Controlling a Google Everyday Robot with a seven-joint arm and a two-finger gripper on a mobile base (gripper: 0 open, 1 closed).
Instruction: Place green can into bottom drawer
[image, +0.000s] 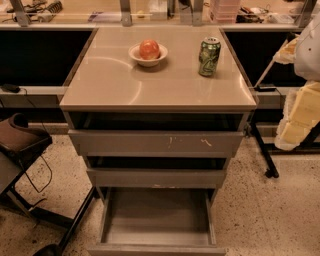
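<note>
The end effector (298, 119) shows only in part at the right edge of the view. It is a pale white and yellowish shape, off to the right of the tabletop (120, 87) and higher than its surface. I cannot tell how far open it is. It is well apart from the green can (209, 56) and does not touch it.

The green can stands upright on the tabletop, about midway from front to back and close to the right edge, with its silver top facing up. A white bowl (135, 54) holding a red apple (149, 49) sits near the back of the tabletop, about midway across and apart from the can.

Three grey drawers stack under the tabletop. The top drawer (125, 143) has pale scratch marks on its front, and a dark gap shows between it and the tabletop. The middle drawer (156, 178) has a plain front. The bottom drawer (155, 217) is pulled far out toward the camera, so its smooth flat floor is in view.

A dark brown chair seat (19, 140) is low on the left of the tabletop, above a speckled floor (270, 220).
</note>
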